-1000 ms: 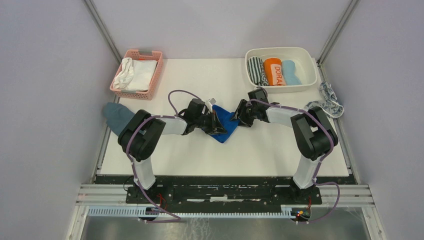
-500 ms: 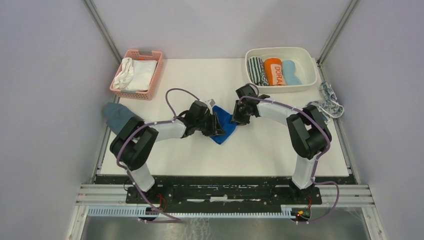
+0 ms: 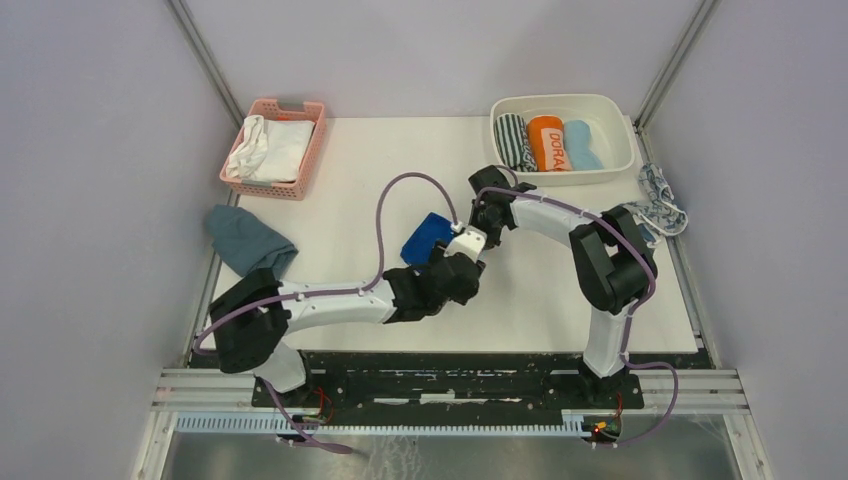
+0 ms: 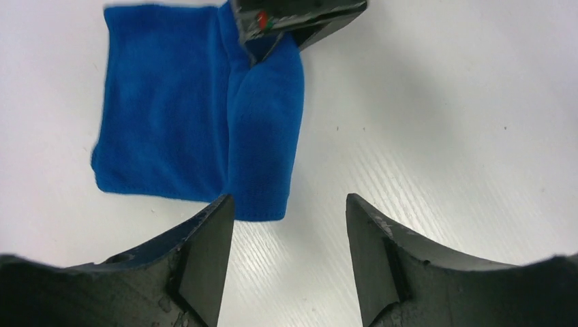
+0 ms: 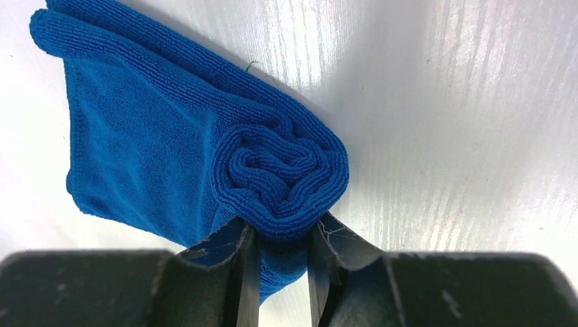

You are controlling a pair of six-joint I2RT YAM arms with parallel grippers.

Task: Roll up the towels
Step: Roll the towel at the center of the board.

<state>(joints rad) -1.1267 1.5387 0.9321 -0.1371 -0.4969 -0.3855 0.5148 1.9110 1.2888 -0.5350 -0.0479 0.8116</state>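
The royal blue towel (image 3: 425, 236) lies mid-table, partly rolled, with its coiled end (image 5: 279, 170) facing the right wrist camera. My right gripper (image 3: 479, 228) (image 5: 279, 235) is shut on that coiled end. My left gripper (image 3: 460, 252) (image 4: 290, 204) is open and empty, its fingertips just short of the towel's near edge (image 4: 259, 211). The flat part of the towel (image 4: 163, 116) spreads to the left. A whitish patterned towel (image 3: 655, 200) hangs off the table's right edge. A light blue roll (image 3: 581, 146) lies in the white bin (image 3: 560, 100).
The bin at the back right also holds a striped roll (image 3: 511, 141) and an orange roll (image 3: 547, 143). A pink basket (image 3: 285, 104) with white cloths stands at the back left. A dull teal-grey cloth (image 3: 245, 240) lies at the table's left edge.
My left gripper let go of the royal blue towel, opened and pulled back toward the near edge. My right gripper closed on the rolled end, and the towel stayed about where it was.
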